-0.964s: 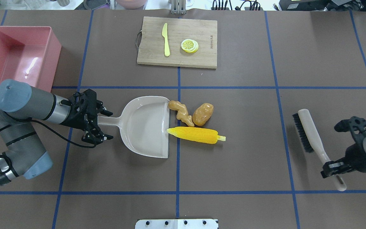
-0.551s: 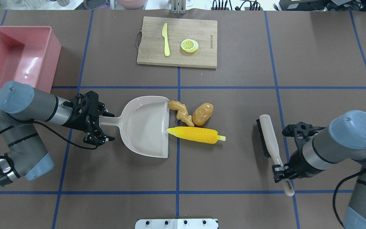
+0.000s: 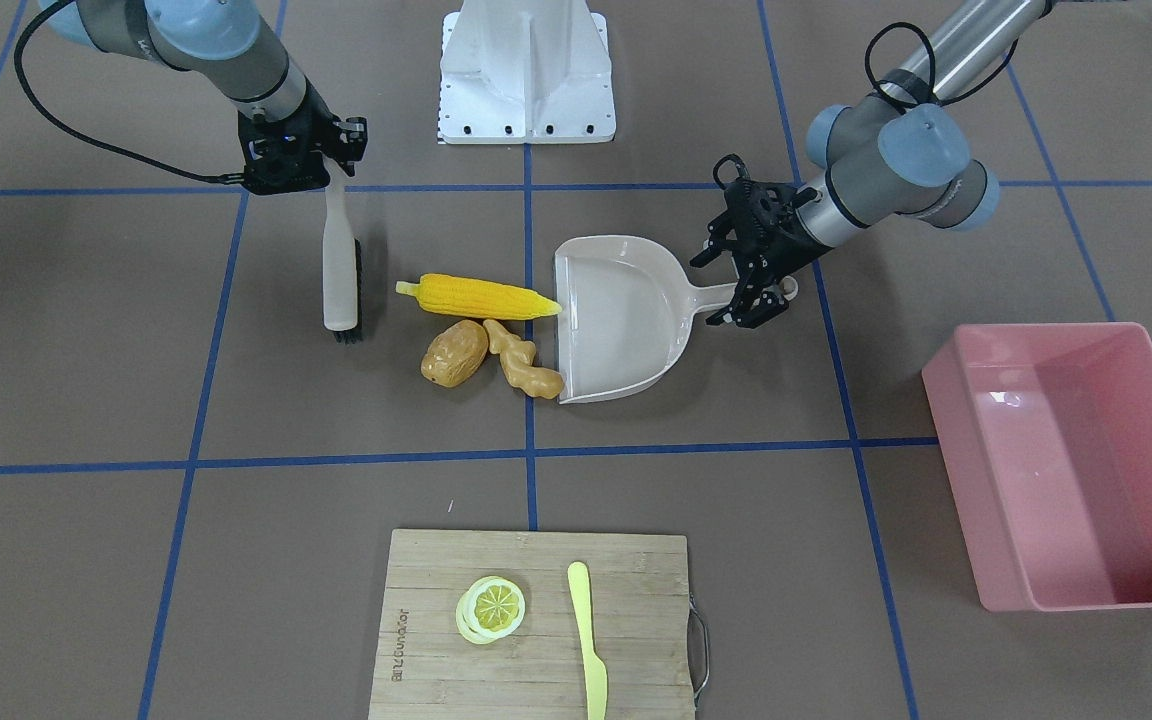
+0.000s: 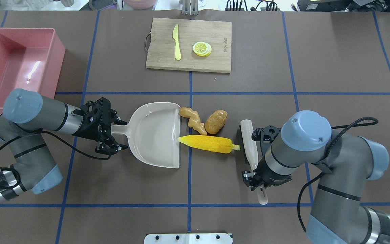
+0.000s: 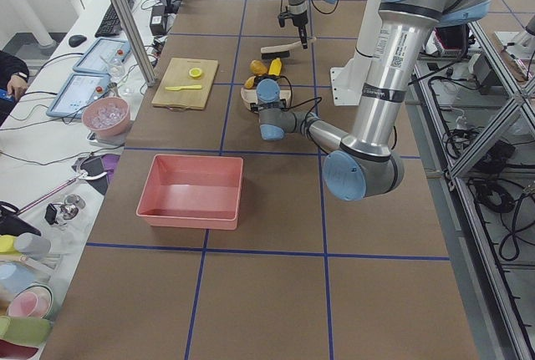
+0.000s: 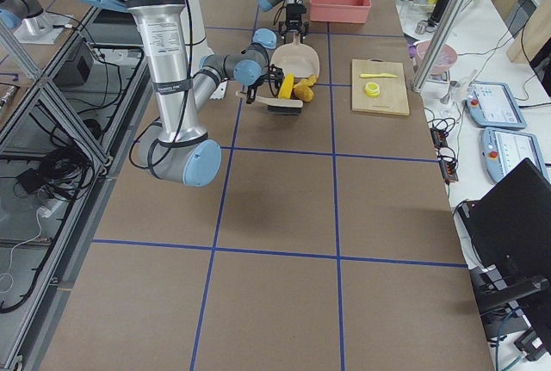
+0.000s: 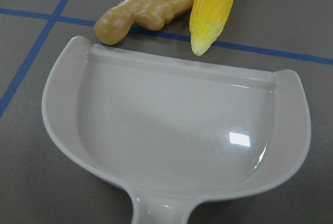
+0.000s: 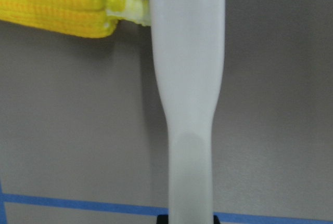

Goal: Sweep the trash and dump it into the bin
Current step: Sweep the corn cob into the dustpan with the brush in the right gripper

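Note:
The trash lies at mid-table: a yellow corn cob (image 4: 208, 143), a brown potato (image 4: 216, 121) and a tan ginger root (image 4: 193, 119), all just off the mouth of a beige dustpan (image 4: 154, 135). My left gripper (image 4: 118, 134) is open, its fingers straddling the dustpan's handle. My right gripper (image 4: 255, 179) is shut on the handle of a brush (image 4: 249, 142), whose bristle side stands right beside the corn's stalk end (image 8: 127, 5). The pink bin (image 4: 58, 57) sits empty at the far left.
A wooden cutting board (image 4: 215, 37) with a pale yellow knife (image 4: 176, 42) and a lemon slice (image 4: 202, 48) lies at the far middle. The white robot base plate (image 4: 188, 238) is at the near edge. Blue tape lines grid the brown table.
My right arm has carried the brush far to the left, up to the corn's stalk end. My left gripper has slid a little further along the dustpan handle. The dustpan and trash have not moved.

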`<state>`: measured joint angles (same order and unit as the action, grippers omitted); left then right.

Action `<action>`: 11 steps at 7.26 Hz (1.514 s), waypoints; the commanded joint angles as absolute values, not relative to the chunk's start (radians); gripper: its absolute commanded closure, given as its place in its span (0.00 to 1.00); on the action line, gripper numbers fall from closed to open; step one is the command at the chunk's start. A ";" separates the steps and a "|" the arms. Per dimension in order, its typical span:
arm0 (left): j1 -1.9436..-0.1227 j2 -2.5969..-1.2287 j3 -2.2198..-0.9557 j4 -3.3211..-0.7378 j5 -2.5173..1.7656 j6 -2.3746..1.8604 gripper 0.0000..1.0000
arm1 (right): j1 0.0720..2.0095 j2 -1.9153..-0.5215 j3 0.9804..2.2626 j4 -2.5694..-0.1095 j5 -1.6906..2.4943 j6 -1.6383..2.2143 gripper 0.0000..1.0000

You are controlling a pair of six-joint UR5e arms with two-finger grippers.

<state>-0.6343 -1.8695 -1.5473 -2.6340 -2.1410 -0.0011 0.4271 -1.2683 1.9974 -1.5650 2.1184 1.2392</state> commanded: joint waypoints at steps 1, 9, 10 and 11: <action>-0.634 -1.875 -1.542 -2.631 -2.135 -0.002 0.12 | 0.416 -1.145 1.889 -1.571 2.114 1.298 1.00; -0.626 -1.875 -1.546 -2.645 -2.115 -0.029 0.12 | 0.342 -0.905 1.744 -1.578 2.039 1.450 1.00; -0.626 -1.875 -1.546 -2.645 -2.115 -0.029 0.12 | 0.338 -0.881 1.729 -1.580 2.037 1.451 1.00; -0.626 -1.875 -1.546 -2.645 -2.115 -0.029 0.12 | 0.331 -0.847 1.723 -1.613 2.036 1.451 1.00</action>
